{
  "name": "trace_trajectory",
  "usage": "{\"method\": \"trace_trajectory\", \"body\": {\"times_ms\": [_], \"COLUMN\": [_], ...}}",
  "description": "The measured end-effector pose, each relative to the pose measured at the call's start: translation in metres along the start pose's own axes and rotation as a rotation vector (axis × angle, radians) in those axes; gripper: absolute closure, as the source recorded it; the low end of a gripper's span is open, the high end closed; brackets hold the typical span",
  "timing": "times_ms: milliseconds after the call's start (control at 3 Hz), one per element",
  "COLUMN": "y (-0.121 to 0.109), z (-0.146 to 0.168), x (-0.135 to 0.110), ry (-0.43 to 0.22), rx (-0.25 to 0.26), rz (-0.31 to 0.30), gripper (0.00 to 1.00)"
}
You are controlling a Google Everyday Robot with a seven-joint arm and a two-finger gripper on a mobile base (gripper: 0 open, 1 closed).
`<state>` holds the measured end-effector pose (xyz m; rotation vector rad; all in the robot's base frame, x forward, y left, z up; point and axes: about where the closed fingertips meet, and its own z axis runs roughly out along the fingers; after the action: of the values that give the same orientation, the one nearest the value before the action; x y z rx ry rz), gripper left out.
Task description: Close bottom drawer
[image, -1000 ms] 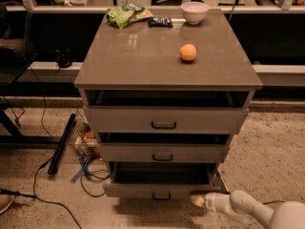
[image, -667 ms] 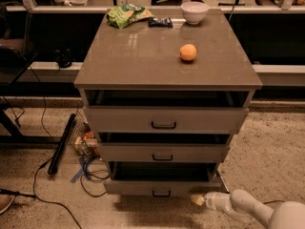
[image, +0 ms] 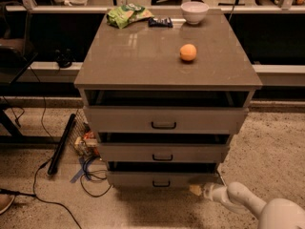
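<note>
The cabinet (image: 238, 109) held three grey drawers, all partly pulled out. The bottom drawer (image: 143, 179) was the lowest of the three, at the cabinet's base. It projected slightly forward, and a dark gap showed above its front panel. Its loop handle (image: 161, 183) sat at the panel's centre.

The gripper (image: 196, 190) was low at the cabinet's front right corner, just beside the right end of the bottom drawer's front panel. Whether it touched the panel could not be determined, but it was closed. The white arm (image: 243, 200) reached it from the cabinet's lower right.

On the cabinet's tabletop (image: 138, 56), an orange (image: 188, 52) lay right of centre. A white bowl (image: 194, 12), a dark packet (image: 160, 22) and a green bag (image: 128, 14) stood along the rear edge. Cables (image: 90, 175) lay on the floor left of the cabinet.
</note>
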<state>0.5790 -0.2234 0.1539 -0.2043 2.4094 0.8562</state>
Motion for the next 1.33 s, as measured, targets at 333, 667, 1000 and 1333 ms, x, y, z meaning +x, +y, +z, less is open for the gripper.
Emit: {"method": "trace_trajectory", "body": {"times_ms": [333,667,1000,1333], "y": [-0.008,-0.007,-0.002,-0.005], "z": [0.026,0.026,0.014,-0.035], "x": [-0.038,-0.037,-0.037,-0.029], "ry": [-0.045,-0.048,-0.083,-0.129], "rx": [-0.008,-0.009,-0.013,0.027], "rz": [-0.018,-0.019,-0.034,-0.011], "gripper": [1.00,1.00,1.00,1.00]}}
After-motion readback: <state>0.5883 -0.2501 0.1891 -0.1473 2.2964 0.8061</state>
